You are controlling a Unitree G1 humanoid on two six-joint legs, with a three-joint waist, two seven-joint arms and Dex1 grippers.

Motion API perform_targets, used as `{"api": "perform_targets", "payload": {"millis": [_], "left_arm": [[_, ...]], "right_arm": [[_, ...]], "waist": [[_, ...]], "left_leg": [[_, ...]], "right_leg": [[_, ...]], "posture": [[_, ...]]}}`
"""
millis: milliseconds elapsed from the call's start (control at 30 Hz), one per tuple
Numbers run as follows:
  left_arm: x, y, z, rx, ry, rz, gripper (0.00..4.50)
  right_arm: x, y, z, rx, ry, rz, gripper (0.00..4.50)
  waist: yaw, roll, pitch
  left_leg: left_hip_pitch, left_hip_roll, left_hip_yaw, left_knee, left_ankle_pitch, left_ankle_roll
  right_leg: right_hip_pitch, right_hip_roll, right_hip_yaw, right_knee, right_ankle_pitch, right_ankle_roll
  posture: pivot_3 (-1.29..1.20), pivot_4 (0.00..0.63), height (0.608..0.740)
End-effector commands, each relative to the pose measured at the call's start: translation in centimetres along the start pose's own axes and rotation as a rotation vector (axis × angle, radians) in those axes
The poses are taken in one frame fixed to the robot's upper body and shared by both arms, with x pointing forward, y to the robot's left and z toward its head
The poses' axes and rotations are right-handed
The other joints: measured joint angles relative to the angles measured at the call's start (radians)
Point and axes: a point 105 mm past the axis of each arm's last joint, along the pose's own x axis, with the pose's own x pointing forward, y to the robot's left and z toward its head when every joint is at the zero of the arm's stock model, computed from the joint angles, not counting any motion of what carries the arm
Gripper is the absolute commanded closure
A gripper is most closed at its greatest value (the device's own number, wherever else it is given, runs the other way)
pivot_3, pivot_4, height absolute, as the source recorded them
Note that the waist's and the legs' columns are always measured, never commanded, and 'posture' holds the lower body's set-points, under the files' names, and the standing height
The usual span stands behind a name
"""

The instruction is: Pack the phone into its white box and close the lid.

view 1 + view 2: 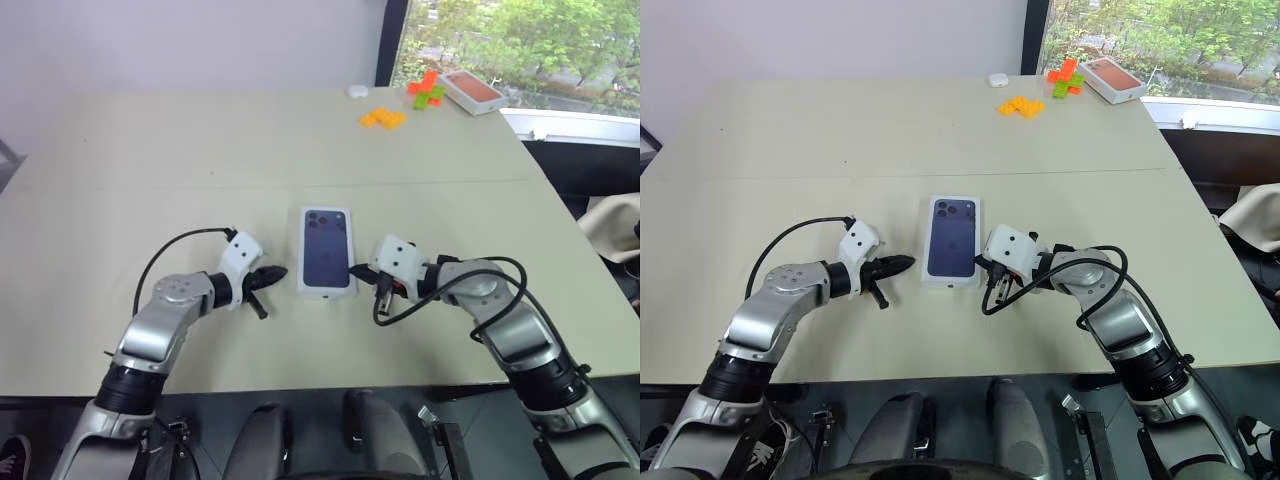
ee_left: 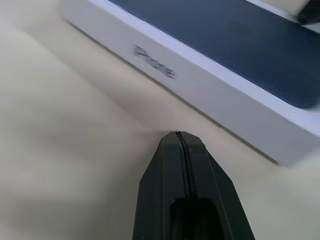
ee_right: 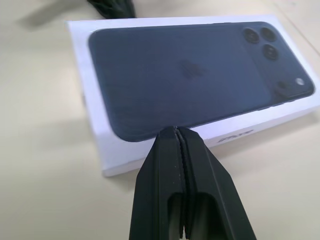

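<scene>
- Spreading across both head views, the broad pale beige table [image 1: 200, 180] carries everything.
- Lying flat near the table's front middle is the closed white rectangular cardboard box; the lid [image 1: 327, 253], with its dark navy phone picture and camera cluster at the far end, faces up and covers the tray, so the phone itself is hidden.
- The left gripper [image 1: 270, 274] rests just beside the lid's left long side, its two black fingers pressed together, holding nothing; the left wrist view shows a gap between tip and box wall, plus grey lettering on that wall which the head views do not reveal.
- The right gripper [image 1: 358, 270] sits at the lid's right long side, fingers likewise closed and empty; the right wrist view [image 3: 176, 131] shows the tip over the lid's edge, whether touching I cannot tell.
- At the far right corner lie an orange-topped box [image 1: 471, 90], orange and green toy blocks [image 1: 384, 117], and a small white object [image 1: 357, 91].
</scene>
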Motion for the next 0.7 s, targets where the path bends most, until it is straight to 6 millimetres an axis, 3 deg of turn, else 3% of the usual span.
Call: {"api": "perform_targets", "payload": {"millis": [33, 233, 367, 500, 567, 633, 700], "left_arm": [[-0.4, -1.3, -0.3, -0.009, 0.014, -0.082, 4.5], [-1.9, -2.1, -1.2, -0.028, 0.053, -0.171, 4.5], [-2.5, -1.1, -1.7, -0.021, 0.062, -0.142, 4.5], [-2.9, -0.2, -0.9, -0.047, 0.032, -0.12, 4.5], [-3.7, 1.3, 0.6, -0.072, -0.034, -0.077, 4.5], [-4.6, 2.6, 2.0, -0.099, -0.099, -0.061, 4.5], [-5.6, 4.0, 2.9, -0.07, -0.146, -0.015, 3.95]], "right_arm": [[-0.1, 1.0, 1.3, -0.013, -0.048, 0.044, 4.44], [-0.4, 1.1, 1.4, -0.004, -0.051, 0.061, 4.44], [-0.9, 1.2, 0.8, 0.022, -0.033, 0.087, 4.44], [-1.4, 0.6, 1.4, 0.049, -0.063, 0.076, 4.44], [-2.2, -0.4, 2.0, 0.107, -0.106, 0.059, 4.44], [-3.1, -1.0, 2.7, 0.176, -0.16, 0.074, 3.9], [-4.0, -1.7, 3.0, 0.162, -0.187, 0.056, 3.09]], "waist": [[0.001, 0.0, 0.0], [-0.001, 0.0, 0.0], [0.001, 0.0, 0.0], [0.0, 0.0, 0.0], [0.001, 0.0, 0.0], [0.002, -0.001, 0.001], [0.002, -0.001, 0.0]], "left_leg": [[0.0, 0.0, 0.0, 0.0, 0.0, 0.0], [0.0, 0.0, 0.0, 0.0, 0.0, 0.0], [0.0, 0.0, 0.0, 0.0, 0.0, 0.0], [0.0, 0.0, 0.0, 0.0, 0.0, 0.0], [0.0, 0.0, 0.0, 0.0, 0.0, 0.0], [-0.001, 0.0, 0.0, 0.0, 0.0, 0.0], [-0.001, 0.0, 0.0, 0.001, 0.0, 0.0]], "right_leg": [[0.0, 0.0, 0.0, 0.0, 0.0, 0.0], [0.0, 0.0, 0.0, 0.0, -0.001, -0.001], [0.0, 0.0, 0.0, 0.0, -0.002, -0.002], [0.0, 0.0, 0.0, 0.0, -0.002, -0.002], [0.0, 0.0, 0.0, 0.0, -0.002, -0.002], [-0.001, 0.0, 0.0, 0.0, -0.002, -0.001], [-0.001, 0.0, 0.0, 0.0, 0.0, 0.001]], "posture": [[0.0, 0.15, 0.74], [0.0, 0.15, 0.74], [0.0, 0.15, 0.74], [0.0, 0.15, 0.74], [0.0, 0.15, 0.74], [0.0, 0.15, 0.74], [0.0, 0.15, 0.74]]}}
